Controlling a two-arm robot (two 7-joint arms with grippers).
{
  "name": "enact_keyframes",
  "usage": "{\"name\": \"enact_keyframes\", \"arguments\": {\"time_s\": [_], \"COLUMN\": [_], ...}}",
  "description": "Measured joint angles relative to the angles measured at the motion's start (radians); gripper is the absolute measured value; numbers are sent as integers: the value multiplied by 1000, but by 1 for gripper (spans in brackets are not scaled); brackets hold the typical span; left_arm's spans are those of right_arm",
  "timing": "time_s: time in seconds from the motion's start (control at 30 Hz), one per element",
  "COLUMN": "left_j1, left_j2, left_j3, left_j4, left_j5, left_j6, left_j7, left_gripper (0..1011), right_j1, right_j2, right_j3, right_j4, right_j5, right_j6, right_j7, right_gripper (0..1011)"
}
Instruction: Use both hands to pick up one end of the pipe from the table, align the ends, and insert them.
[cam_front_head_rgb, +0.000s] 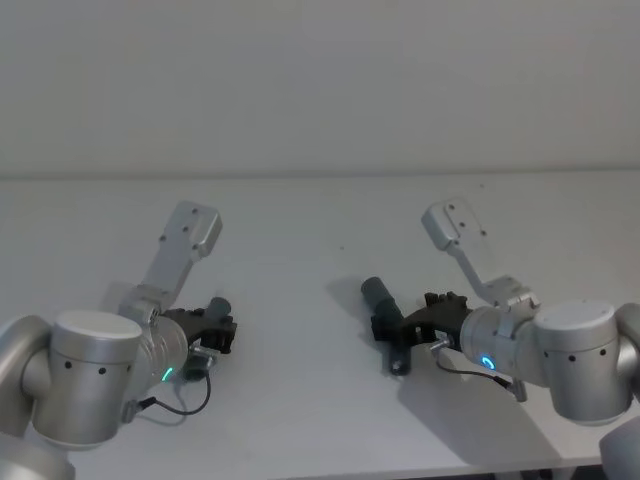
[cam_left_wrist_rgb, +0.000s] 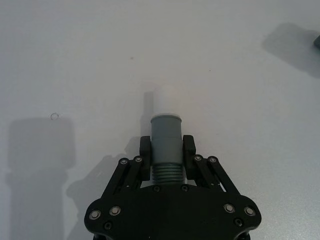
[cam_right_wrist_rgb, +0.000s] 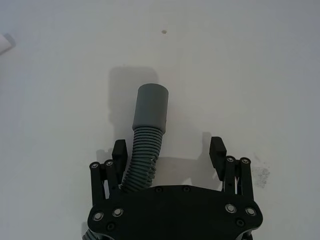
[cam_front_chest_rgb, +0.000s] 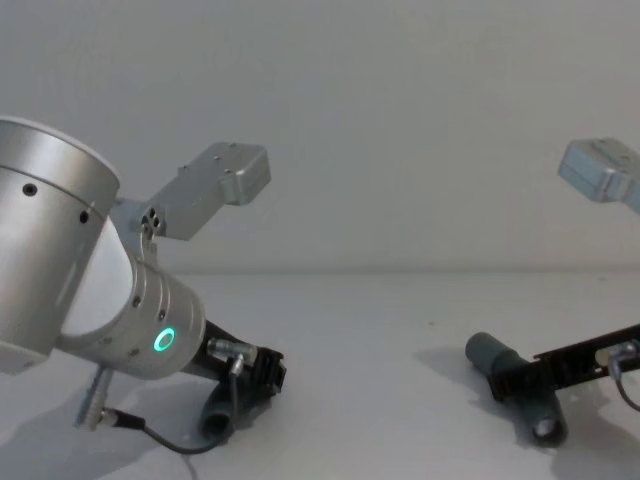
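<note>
Grey ribbed hose is what's being handled, two short bent pieces lying well apart on the matt white table (cam_front_head_rgb: 300, 220). The white-tipped piece (cam_left_wrist_rgb: 165, 135) is clamped in the left gripper (cam_left_wrist_rgb: 166, 150), over at the table's left side in the head view. Both fingers (cam_left_wrist_rgb: 145, 150) are pressed against the smooth grey collar just above the ribs, and the white tip (cam_left_wrist_rgb: 162, 102) is left sticking out past them, pointed away from the wrist. That piece is resting on the table, not lifted tbh. In the chest view its lower end (cam_front_chest_rgb: 220, 418) is seen close to the surface, below the silver arm with the glowing green ring (cam_front_chest_rgb: 163, 340).

Over on the right, the socket piece (cam_right_wrist_rgb: 142, 155) isn't gripped at all. The right gripper (cam_right_wrist_rgb: 168, 149) is spread wide around it, and the ribbed body is passed between the two fingers, right up beside one and well clear of the other. The wider socket collar (cam_right_wrist_rgb: 150, 107) is poked out beyond the fingertips, and a shadow is thrown onto the table beside it. In the head view the collar is seen farther from the robot than the gripper, while the piece's other end (cam_front_head_rgb: 398, 366) is pointed back toward the robot.
</note>
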Motion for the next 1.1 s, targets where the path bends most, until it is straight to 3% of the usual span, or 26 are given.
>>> {"name": "enact_keyframes", "arguments": {"time_s": [0.2, 0.37, 0.73, 0.9, 1.1], "left_j1": [0, 0, 0, 0, 0], "left_j2": [0, 0, 0, 0, 0], "left_j3": [0, 0, 0, 0, 0], "left_j4": [0, 0, 0, 0, 0], "left_j5": [0, 0, 0, 0, 0], "left_j6": [0, 0, 0, 0, 0], "left_j7": [0, 0, 0, 0, 0], "left_gripper": [339, 339, 339, 339, 339], "right_j1": [2, 2, 4, 4, 4], "right_j2": [-8, -13, -17, -18, -19], "right_j3": [5, 7, 10, 11, 11], "right_j4": [9, 14, 20, 22, 23], "right_j5": [0, 0, 1, 1, 1], "right_j6": [2, 3, 4, 4, 5], "right_j7": [5, 7, 8, 7, 8], "right_gripper": [995, 915, 593, 400, 268]}}
